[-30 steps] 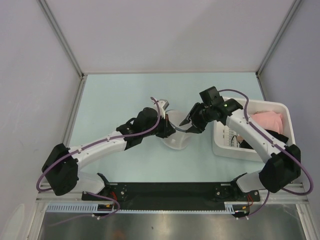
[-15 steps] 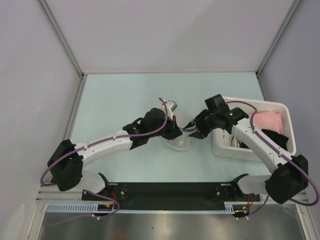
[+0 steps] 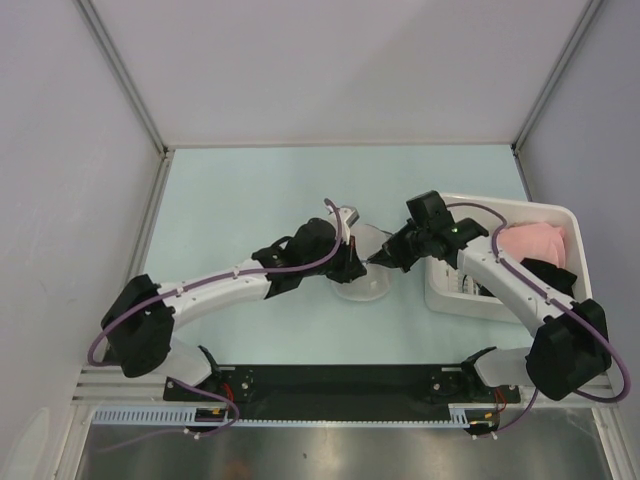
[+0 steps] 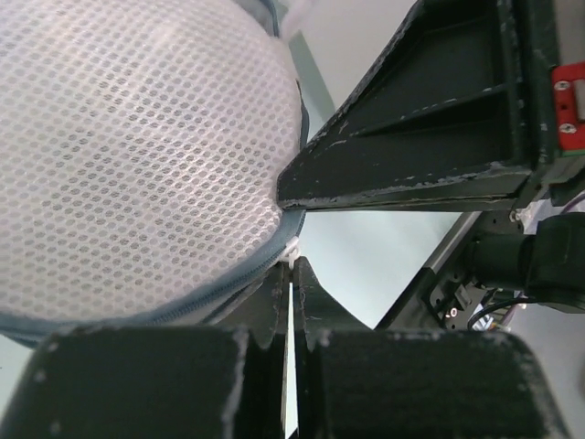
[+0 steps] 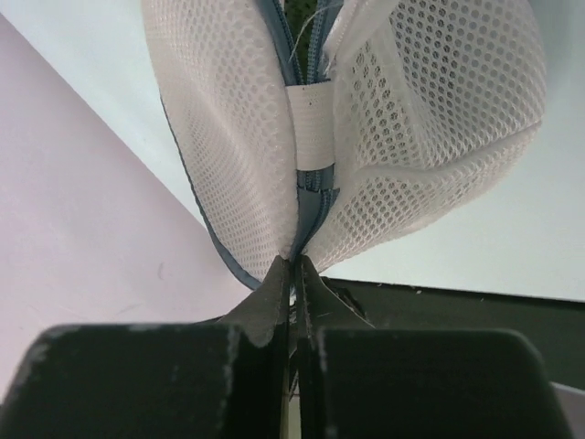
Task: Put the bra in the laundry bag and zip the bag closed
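Note:
The laundry bag (image 3: pixel 362 287), a round white mesh pouch with a blue-grey zipper rim, is held between both grippers at the table's middle. My left gripper (image 3: pixel 352 262) is shut on the small white zipper pull at the bag's rim (image 4: pixel 292 256); the mesh (image 4: pixel 137 137) bulges just beyond it. My right gripper (image 3: pixel 379 258) is shut on the opposite zipper edge (image 5: pixel 294 263) of the bag (image 5: pixel 430 110). A sliver of dark green, the bra (image 5: pixel 297 11), shows through the zipper gap; the rest is hidden inside.
A white rectangular bin (image 3: pixel 448 300) stands at the right, holding a pink garment (image 3: pixel 535 243) and a black one (image 3: pixel 555 275). White walls enclose the table on three sides. The right arm's fingers (image 4: pixel 420 155) cross close in front of the left wrist camera.
The right gripper has come in to the bag and shut on its zipper edge. The left arm has carried the bag slightly right and nearer, still gripping it.

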Motion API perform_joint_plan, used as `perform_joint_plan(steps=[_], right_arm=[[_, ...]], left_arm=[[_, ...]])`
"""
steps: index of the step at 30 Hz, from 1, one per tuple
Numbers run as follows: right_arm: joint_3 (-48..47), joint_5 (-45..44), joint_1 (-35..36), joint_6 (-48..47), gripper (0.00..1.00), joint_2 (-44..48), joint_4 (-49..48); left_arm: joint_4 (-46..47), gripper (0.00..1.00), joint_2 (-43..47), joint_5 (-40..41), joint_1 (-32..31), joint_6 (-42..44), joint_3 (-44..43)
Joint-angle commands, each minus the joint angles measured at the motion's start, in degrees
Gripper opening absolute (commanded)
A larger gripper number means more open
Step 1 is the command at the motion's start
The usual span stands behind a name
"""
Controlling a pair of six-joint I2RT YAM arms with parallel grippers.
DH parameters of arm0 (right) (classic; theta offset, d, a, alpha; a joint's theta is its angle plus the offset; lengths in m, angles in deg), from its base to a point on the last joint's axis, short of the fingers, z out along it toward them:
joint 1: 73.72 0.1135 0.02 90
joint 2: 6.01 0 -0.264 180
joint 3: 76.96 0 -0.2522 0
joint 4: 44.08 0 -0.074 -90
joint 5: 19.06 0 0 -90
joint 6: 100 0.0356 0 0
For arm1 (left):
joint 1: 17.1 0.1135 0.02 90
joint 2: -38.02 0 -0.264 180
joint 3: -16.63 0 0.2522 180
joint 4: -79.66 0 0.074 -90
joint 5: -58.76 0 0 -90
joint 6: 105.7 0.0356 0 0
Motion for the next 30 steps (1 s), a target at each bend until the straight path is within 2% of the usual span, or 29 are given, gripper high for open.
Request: perform_joint_plan(steps=[1, 3, 8, 16, 18, 20, 22, 23, 24, 27, 30], right_arm=[[2.7, -1.3, -2.4, -3.9, 0.00, -1.7, -2.5], [2.3, -1.3, -3.1, -7.2, 0.00, -1.5, -3.8], [0.5, 1.4, -3.8, -12.8, 0.00, -3.0, -6.0], [-3.6, 1.1, -5.0, -18.2, 0.00, -5.9, -6.0], [-4.9, 3.3, -5.0, -19.4, 0.00, -7.0, -7.4], [-6.1, 5.0, -4.7, -20.1, 0.00, -8.0, -6.7], [-7.0, 7.3, -4.4, -22.4, 0.00, -8.1, -8.7], [-6.9, 9.9, -4.4, -23.3, 0.00, -7.9, -9.7], [-6.0, 11.3, -4.6, -25.9, 0.00, -7.4, -12.9], [-5.9, 18.4, -4.8, -30.7, 0.00, -8.8, -15.0], [-5.6, 26.7, -5.3, -36.0, 0.02, -10.8, -16.3]], left_arm=[[-6.7, 0.00, -1.3, -0.2, 2.3, -0.6, -2.1], [-9.7, 0.00, -0.8, -0.5, 5.2, -0.4, 0.7], [-14.7, 0.00, 5.5, 4.9, 10.4, 4.4, 5.5], [-18.1, 0.00, 11.3, 6.2, 12.5, 6.7, 9.5], [-15.7, 0.00, 13.8, 3.5, 12.5, 6.5, 10.6], [-12.2, 0.00, 15.6, -4.3, 12.5, 6.7, 11.5], [-6.2, 0.09, 18.9, -9.3, 12.3, 6.3, 12.1], [-4.2, 0.27, 20.2, -11.8, 12.4, 5.9, 12.8], [-1.1, 0.37, 22.0, -12.3, 12.4, 5.5, 13.1], [-0.4, 0.67, 22.7, -10.3, 12.4, 7.8, 11.1], [-2.8, 0.72, 19.6, -9.6, 12.4, 13.0, 6.4]])
